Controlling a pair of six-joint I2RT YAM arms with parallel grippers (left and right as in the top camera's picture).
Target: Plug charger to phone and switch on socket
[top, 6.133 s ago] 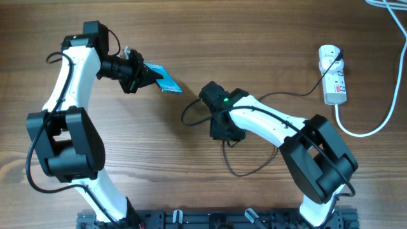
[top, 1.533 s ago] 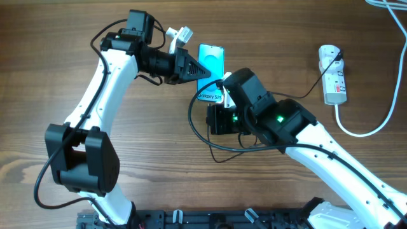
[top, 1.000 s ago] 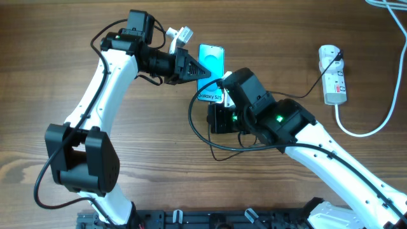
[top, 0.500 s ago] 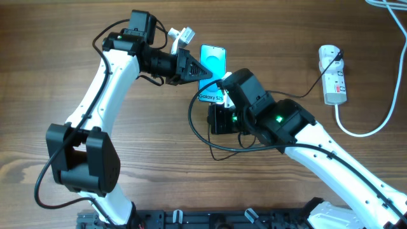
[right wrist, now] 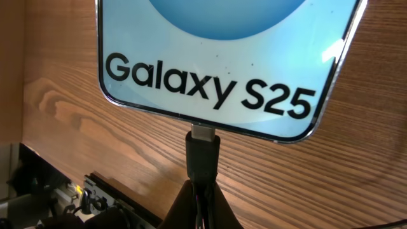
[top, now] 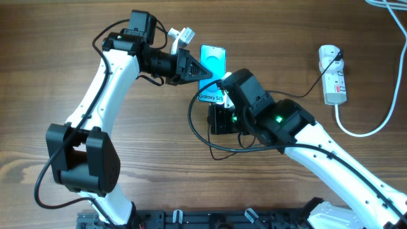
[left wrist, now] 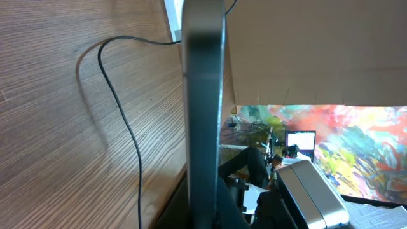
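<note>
At phone (right wrist: 210, 57) bottom edge: charger (right wrist: 202, 152) tip touching; right hand (right wrist: 201, 203) pinching charger.

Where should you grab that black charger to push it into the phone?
Grip the charger on its stiff black plug just behind the metal tip, coming from below the bottom edge of the phone, in line with the port. The thin cable behind would likely bend. The right tool pinches it there.

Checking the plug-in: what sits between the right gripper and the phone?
Only the charger connector, its metal tip at the phone's bottom edge; right wrist view shows it.
</note>
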